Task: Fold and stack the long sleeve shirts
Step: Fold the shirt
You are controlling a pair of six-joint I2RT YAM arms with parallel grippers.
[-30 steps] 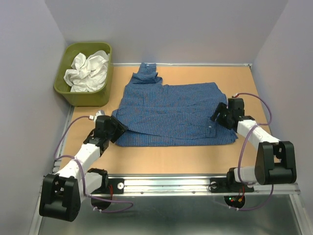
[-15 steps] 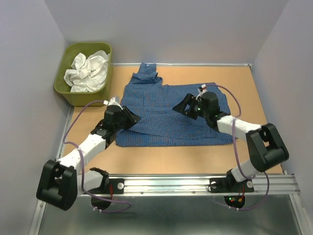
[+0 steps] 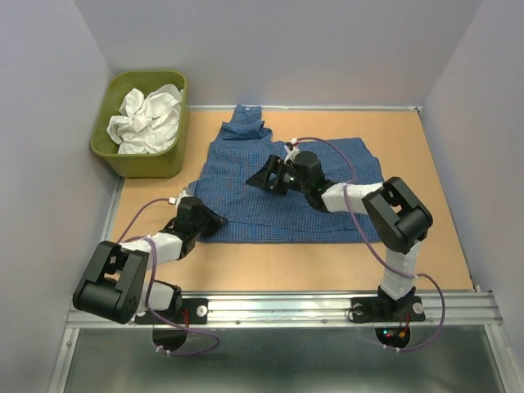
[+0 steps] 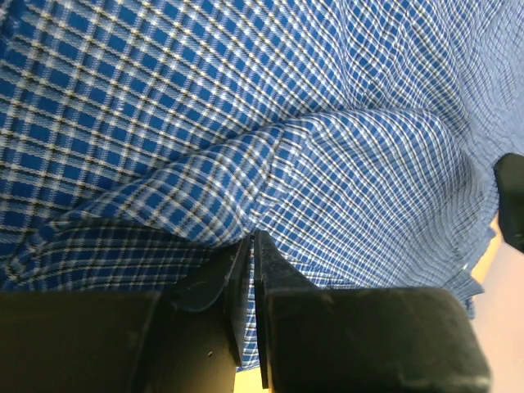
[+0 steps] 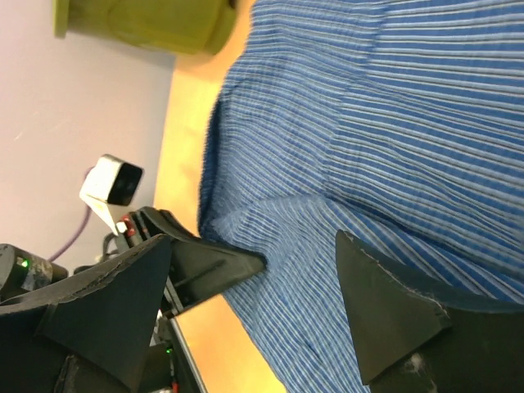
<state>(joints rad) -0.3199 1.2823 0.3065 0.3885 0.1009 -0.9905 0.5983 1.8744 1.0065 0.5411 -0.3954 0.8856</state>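
Note:
The dark blue checked shirt (image 3: 286,176) lies spread on the table, collar toward the left. My left gripper (image 3: 217,221) is at the shirt's front left corner, shut on a fold of the cloth (image 4: 270,164), which bunches up at its tips. My right gripper (image 3: 264,178) is open and empty, hovering over the middle of the shirt (image 5: 393,115), its fingers (image 5: 385,303) wide apart; the left gripper (image 5: 221,266) shows between them. A crumpled white garment (image 3: 147,119) lies in the olive-green tub (image 3: 176,155).
The green tub stands at the back left corner against the wall. Bare wooden table (image 3: 426,237) shows right and in front of the shirt. A metal rail (image 3: 327,307) runs along the near edge.
My right gripper has swung from the shirt's right edge leftward to over its middle. My left gripper moved down onto the front left corner and closed on the cloth.

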